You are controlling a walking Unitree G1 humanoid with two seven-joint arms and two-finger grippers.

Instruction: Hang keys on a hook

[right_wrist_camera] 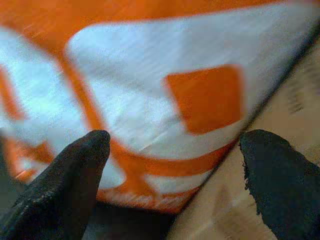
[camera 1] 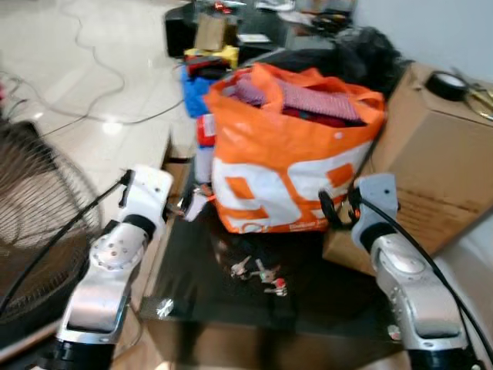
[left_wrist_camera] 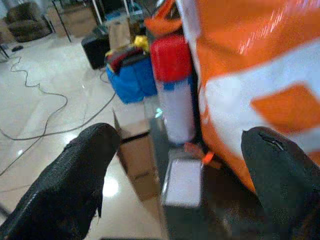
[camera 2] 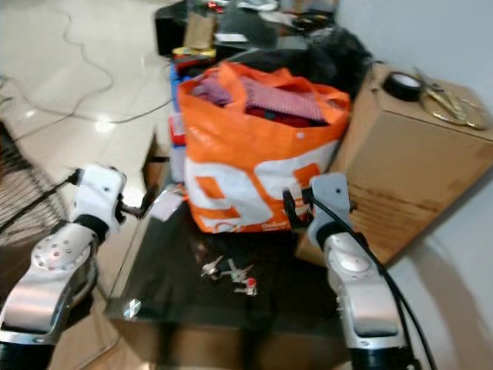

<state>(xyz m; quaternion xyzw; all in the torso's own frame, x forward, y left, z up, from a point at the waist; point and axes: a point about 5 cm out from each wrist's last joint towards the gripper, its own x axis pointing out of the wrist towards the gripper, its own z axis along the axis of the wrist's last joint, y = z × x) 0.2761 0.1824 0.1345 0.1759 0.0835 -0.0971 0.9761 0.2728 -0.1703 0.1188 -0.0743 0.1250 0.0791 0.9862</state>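
A bunch of silver keys (camera 1: 258, 272) with a small red tag lies on the dark glass table (camera 1: 200, 293), just in front of the orange and white bag (camera 1: 293, 154). My left gripper (left_wrist_camera: 180, 145) hovers over the table's left edge, left of the keys, open with nothing between its fingers. My right gripper (right_wrist_camera: 175, 145) is raised at the bag's lower right corner, above and to the right of the keys. It is open too, and faces the bag's side.
A big cardboard box (camera 1: 439, 169) with a roll of tape (camera 1: 445, 83) stands to the right. A wire fan (camera 1: 31, 223) is on the left. A red-capped can (left_wrist_camera: 172, 85) and a small white box (left_wrist_camera: 182, 182) sit by the bag. Cables cross the floor.
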